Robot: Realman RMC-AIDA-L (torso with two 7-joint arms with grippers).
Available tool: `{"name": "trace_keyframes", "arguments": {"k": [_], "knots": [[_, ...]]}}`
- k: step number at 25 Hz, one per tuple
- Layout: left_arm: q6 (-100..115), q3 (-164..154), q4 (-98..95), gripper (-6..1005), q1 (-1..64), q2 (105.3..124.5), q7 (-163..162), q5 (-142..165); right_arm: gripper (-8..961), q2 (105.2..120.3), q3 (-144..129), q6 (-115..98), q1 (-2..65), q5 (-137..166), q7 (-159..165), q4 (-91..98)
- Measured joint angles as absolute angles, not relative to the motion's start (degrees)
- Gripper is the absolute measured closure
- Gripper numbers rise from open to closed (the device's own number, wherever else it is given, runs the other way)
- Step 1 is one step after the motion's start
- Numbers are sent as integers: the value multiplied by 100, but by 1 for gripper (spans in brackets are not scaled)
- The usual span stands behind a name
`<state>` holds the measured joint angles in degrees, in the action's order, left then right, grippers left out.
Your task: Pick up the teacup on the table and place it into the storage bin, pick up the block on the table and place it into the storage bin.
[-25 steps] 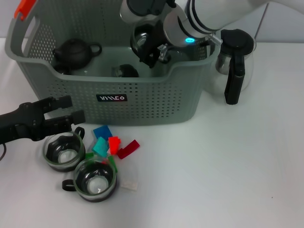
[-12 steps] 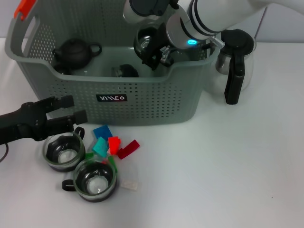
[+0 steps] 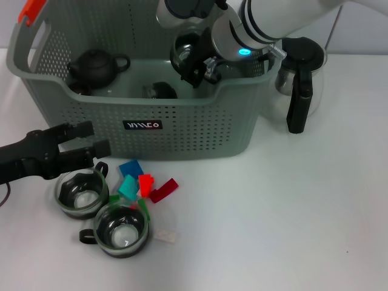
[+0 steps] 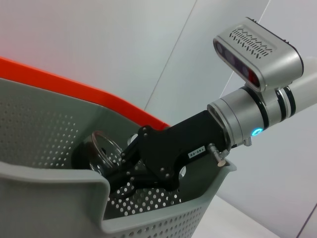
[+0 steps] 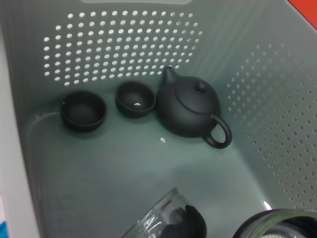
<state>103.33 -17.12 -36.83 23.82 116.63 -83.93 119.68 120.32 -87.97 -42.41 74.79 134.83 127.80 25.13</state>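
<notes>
- The right gripper hangs inside the storage bin, toward its back right corner, closed on a glass teacup that it holds above the bin floor.
- The relation that matters for the drop: the held cup is already within the bin walls, with bare floor straight beneath it. The black teapot and 2 small dark cups sit well apart from it toward the far end, as the right wrist view shows.
- The left wrist view shows the cup tilted, pinched at its rim by the black fingers, so I judge it wants lowering before release.
- The left gripper hangs above the table in front of the bin's left part, its 2 fingers spread apart and holding nothing.
- 2 more glass teacups stand on the table just below it. The nearer one lies almost under the left fingertips, so the left arm is far closer to them than the right.
- The coloured blocks lie in a heap just right of those cups, in front of the bin.
- A glass jug stands beside the bin's right wall.
</notes>
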Motion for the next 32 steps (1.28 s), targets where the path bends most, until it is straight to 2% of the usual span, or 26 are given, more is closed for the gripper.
{"name": "trace_keyframes", "arguments": {"k": [8, 19, 25, 27, 32], "knots": [[10330, -1719, -3683, 125, 2398, 11664, -8393, 11968, 896, 12031, -8787, -4240, 7480, 13483, 12840, 2505], [10331, -1713, -3683, 124, 2404, 11663, -8394, 11970, 717, 12032, -8769, -4200, 7520, 13871, 13172, 2519], [10360, -1691, -3683, 124, 2408, 11659, -8399, 11971, 477, 11982, -8286, -4602, 7430, 13875, 13184, 3038], [10365, -1688, -3683, 125, 2400, 11657, -8402, 11971, 358, 11955, -8067, -4780, 7404, 13885, 13162, 3232], [10351, -1688, -3683, 125, 2386, 11659, -8403, 11971, 364, 11905, -7962, -4976, 7359, 13897, 13170, 3441]]}}
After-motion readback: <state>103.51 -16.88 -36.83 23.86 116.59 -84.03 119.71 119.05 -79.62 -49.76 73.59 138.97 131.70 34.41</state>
